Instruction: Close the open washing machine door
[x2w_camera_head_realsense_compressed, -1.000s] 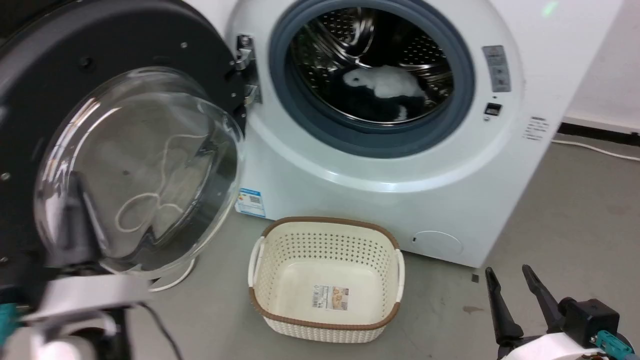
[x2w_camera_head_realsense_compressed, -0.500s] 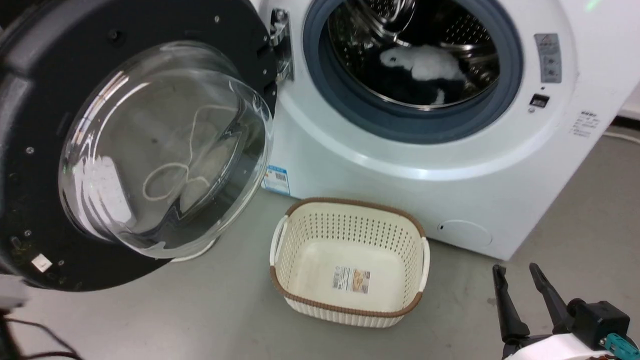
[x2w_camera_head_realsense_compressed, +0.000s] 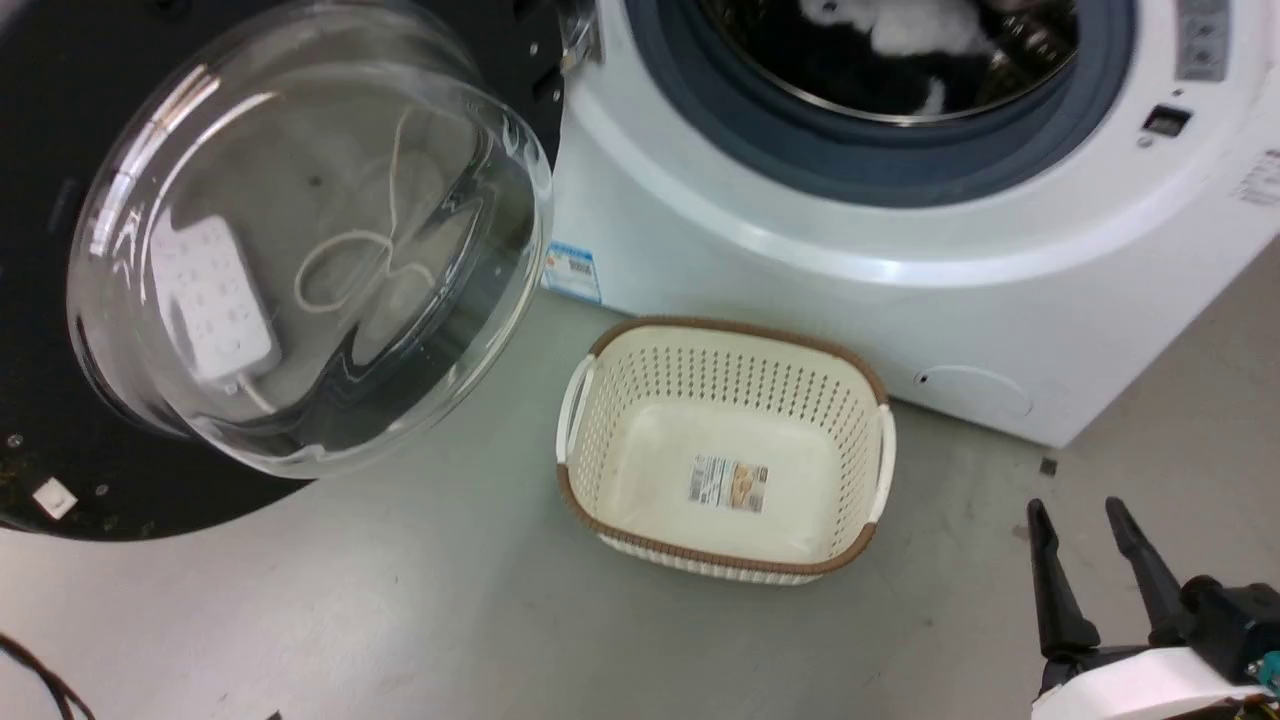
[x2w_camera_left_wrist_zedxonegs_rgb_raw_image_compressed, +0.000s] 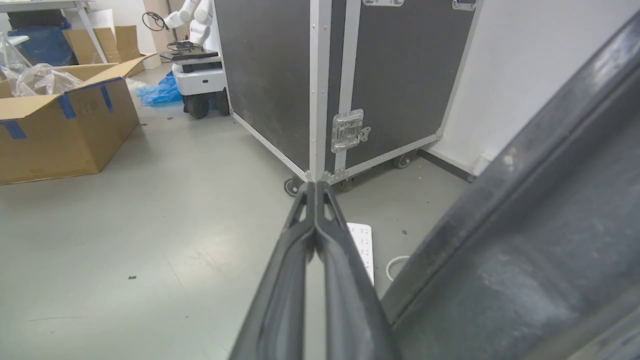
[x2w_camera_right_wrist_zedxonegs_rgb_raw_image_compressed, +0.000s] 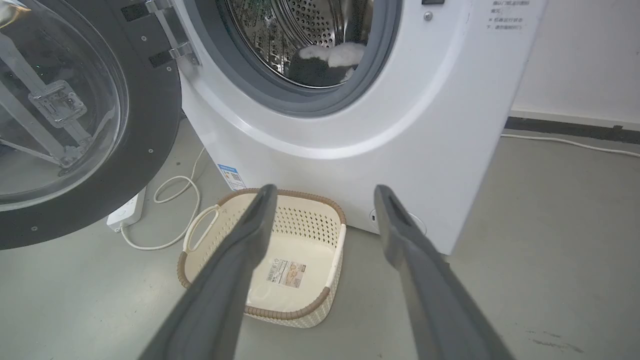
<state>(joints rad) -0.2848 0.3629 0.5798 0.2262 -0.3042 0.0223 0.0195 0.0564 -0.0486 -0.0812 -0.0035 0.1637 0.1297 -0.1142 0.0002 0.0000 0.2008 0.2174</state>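
- The washing machine door (x2w_camera_head_realsense_compressed: 290, 240) stands swung wide open to the left of the white washing machine (x2w_camera_head_realsense_compressed: 800, 280). It hangs from its metal hinge (x2w_camera_right_wrist_zedxonegs_rgb_raw_image_compressed: 175, 50), and its bulging glass window faces out into the room.
- The grey-ringed drum opening (x2w_camera_head_realsense_compressed: 880, 170) is uncovered, with white and dark laundry (x2w_camera_head_realsense_compressed: 900, 30) lying inside the steel drum.
- A cream perforated basket (x2w_camera_head_realsense_compressed: 735, 331) with a brown rim sits on the grey floor (x2w_camera_head_realsense_compressed: 450, 600), just in front of the machine. There is a paper label on its bottom.
- The right gripper (x2w_camera_head_realsense_compressed: 1075, 506) hangs low to the right of the basket, well apart from the door. Its fingers are spread wide and hold nothing.
- The left gripper (x2w_camera_left_wrist_zedxonegs_rgb_raw_image_compressed: 315, 185) is on the far side of the door with its fingers pressed together, nothing between them. The door's dark outer face rises just beside them, and I cannot tell whether they touch it.
- A white power strip (x2w_camera_left_wrist_zedxonegs_rgb_raw_image_compressed: 363, 242) with a looped cord lies on the floor behind the door.
- Further back stand a black flight case (x2w_camera_left_wrist_zedxonegs_rgb_raw_image_compressed: 350, 75) on castors and an open cardboard box (x2w_camera_left_wrist_zedxonegs_rgb_raw_image_compressed: 60, 130).
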